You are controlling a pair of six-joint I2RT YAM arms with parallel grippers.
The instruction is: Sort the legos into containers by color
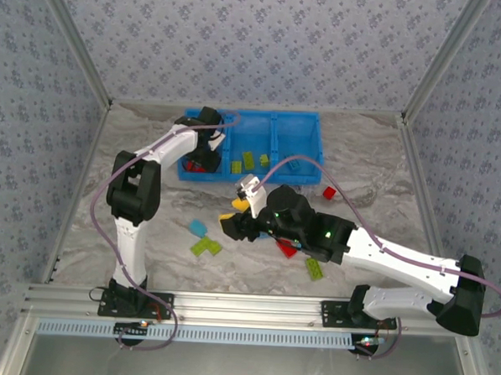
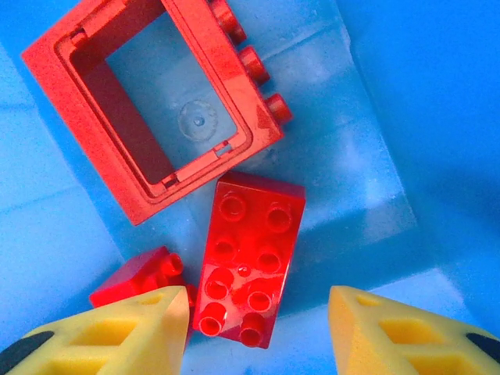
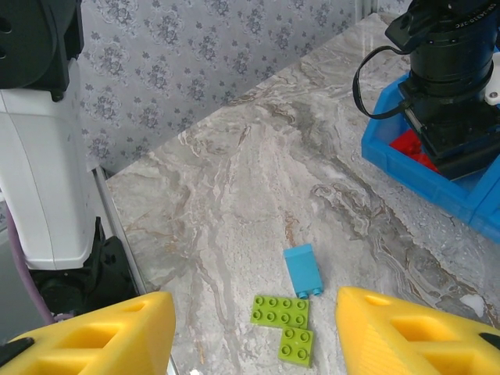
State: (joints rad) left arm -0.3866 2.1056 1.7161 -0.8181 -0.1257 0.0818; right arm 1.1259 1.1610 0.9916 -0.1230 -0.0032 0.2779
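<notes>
The red plastic legos lie in the left compartment of the bright blue three-part plastic bin (image 1: 297, 123). Your left wrist camera resolves them: a red square frame brick (image 2: 160, 101), a red two-by-four studded brick (image 2: 248, 258) touching its corner, and a small red brick (image 2: 144, 275) beside that. From above they read as a red patch under the wrist, while that view adds lime green bricks (image 1: 248, 160) in the middle compartment and loose pieces on the marbled grey surface (image 1: 152, 140): a light blue brick (image 1: 198, 228), a lime green pair (image 1: 205, 246), a red brick (image 1: 328, 192) near the bin. The right wrist camera shows the blue one (image 3: 303, 270) just beside two touching lime bricks (image 3: 283, 311). The left arm (image 1: 137, 190) reaches forward, its wrist tipped down into the bin, the left jaws apart, holding nothing, above the two-by-four. The right arm (image 1: 398, 258) stretches high leftward, the right jaws apart and empty above those loose bricks.
</notes>
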